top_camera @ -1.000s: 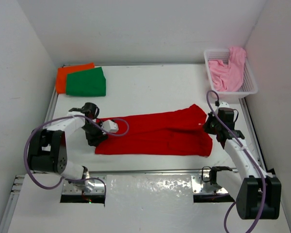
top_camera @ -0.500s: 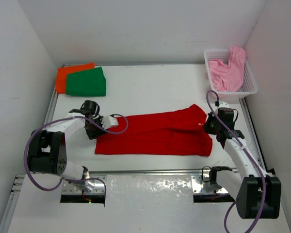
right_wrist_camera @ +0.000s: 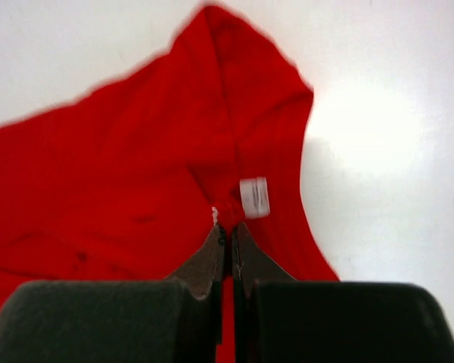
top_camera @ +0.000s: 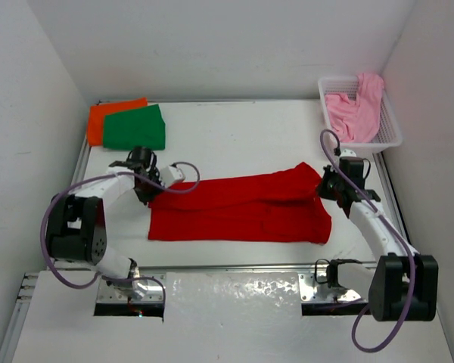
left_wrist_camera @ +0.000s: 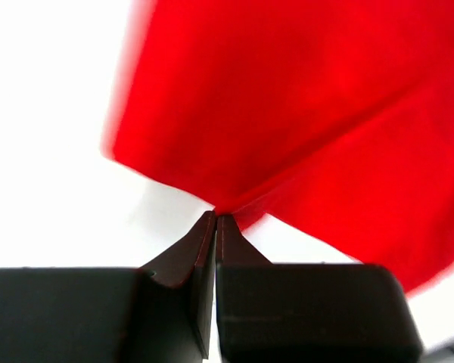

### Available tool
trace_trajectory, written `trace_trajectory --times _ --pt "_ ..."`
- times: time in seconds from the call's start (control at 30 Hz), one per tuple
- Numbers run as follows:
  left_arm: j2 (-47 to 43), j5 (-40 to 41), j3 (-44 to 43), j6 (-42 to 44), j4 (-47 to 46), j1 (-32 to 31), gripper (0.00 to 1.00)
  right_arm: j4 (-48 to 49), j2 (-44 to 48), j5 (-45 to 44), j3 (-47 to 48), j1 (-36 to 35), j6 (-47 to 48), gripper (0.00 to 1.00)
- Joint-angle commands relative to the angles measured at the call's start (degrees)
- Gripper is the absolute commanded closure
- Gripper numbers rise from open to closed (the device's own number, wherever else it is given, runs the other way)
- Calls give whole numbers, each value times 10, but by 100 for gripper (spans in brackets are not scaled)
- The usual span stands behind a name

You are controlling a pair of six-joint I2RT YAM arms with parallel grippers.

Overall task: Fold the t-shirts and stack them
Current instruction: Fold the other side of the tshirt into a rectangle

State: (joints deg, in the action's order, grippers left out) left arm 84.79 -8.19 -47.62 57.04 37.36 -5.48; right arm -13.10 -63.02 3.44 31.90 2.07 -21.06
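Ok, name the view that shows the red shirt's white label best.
Right wrist view: the label sits large by the right pincer on the red shirt. From above it is too small to see; the left wrist view misses it.

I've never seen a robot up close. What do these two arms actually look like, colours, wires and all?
Both the left arm and the right arm are slim white tubes linked by chunky black joints, rising from black bases. A purple cable loops loosely along each one. The jaws are two matte black wedges that taper to thin tips.
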Motion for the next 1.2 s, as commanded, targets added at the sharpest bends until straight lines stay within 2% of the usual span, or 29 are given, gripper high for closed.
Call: trace_trajectory --times 0.0,0.23,0.37,0.57,0.67,0.7,0.77,0.87,0.97,1.07,1.17 --pt "42 1 -79 -78 -55 7 100 47 -45 2 71 0 19 100" --pt "97 19 -178 -134 -89 26 100 51 -145 22 195 0 36 100" --pt "104 -2 -216 -150 -89 27 100 41 -156 23 224 0 40 100" --pt "64 8 -168 -152 -125 38 100 27 -110 10 203 0 63 100" --pt "46 21 -157 -169 -146 55 100 41 -97 26 180 0 49 100" --pt "48 20 -158 -174 -149 77 100 53 -97 28 173 0 48 100" --pt "64 26 -170 -170 -150 80 100 53 -136 28 199 0 48 100" --pt "88 7 -194 -187 -149 80 100 66 -217 47 302 0 38 100" --pt "98 4 -201 -200 -165 80 100 63 -274 50 363 0 32 100" --pt "101 -3 -201 -204 -177 80 100 57 -312 58 384 0 30 100" --pt "87 -44 -192 -181 -156 78 100 63 -299 64 359 -1 28 100"
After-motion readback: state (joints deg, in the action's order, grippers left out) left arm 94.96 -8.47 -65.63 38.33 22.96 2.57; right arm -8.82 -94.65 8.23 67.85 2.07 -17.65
